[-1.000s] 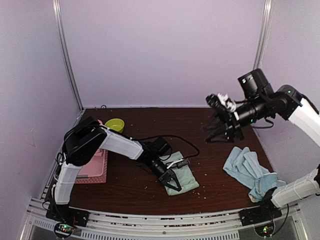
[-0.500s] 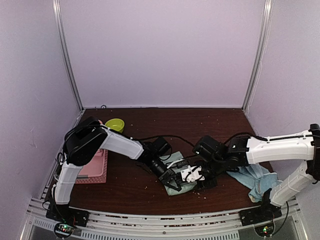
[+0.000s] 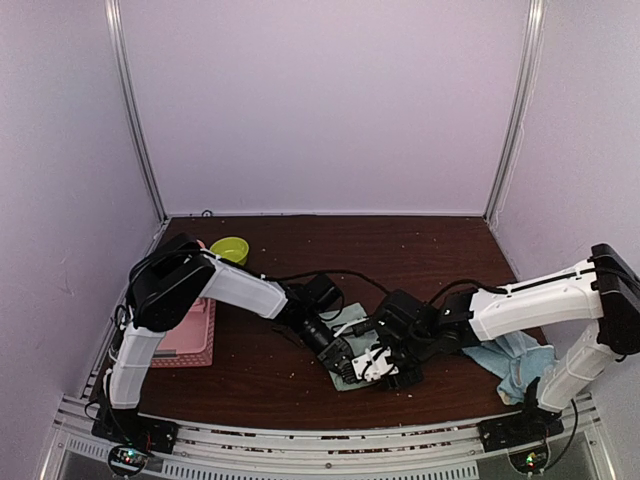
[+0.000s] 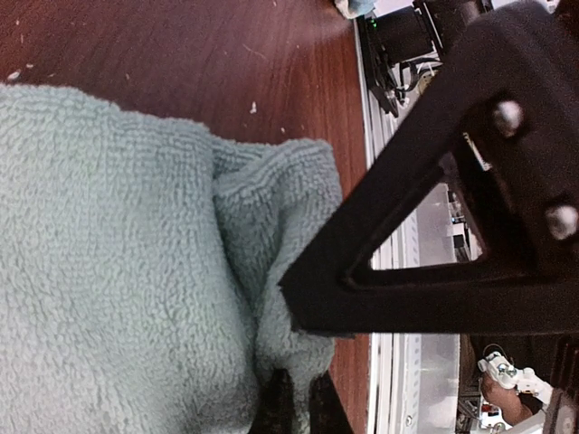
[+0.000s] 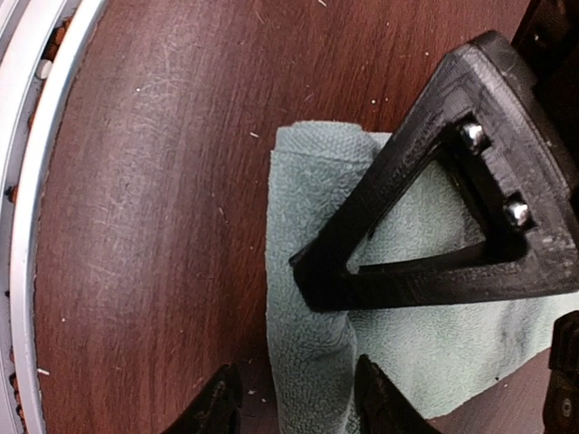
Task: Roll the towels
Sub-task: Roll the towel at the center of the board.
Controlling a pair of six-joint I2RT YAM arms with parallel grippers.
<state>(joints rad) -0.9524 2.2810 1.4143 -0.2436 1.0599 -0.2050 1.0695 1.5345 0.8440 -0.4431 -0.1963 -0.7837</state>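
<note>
Mint green towel [image 4: 109, 271] found lying on table [image 3: 260, 385], well to the right of pink basket [image 3: 185, 335], part-folded w/ a doubled edge along one side. Left end effector [image 4: 289, 348] is clenched on that doubled edge, cloth pinched between the fingers. Right end effector [image 5: 298, 344] is released: jaws apart, set astride the same towel's folded edge on the side away from the basket, nothing gripped. Towel's long axis can't be read from top view, both end effectors covering it. Blue towels [image 3: 510, 355] are heaped further right of basket, not rolled. Judgement: both arms are at the towel, no approach left; next move prob. a grip by right, then a roll along the fold
</note>
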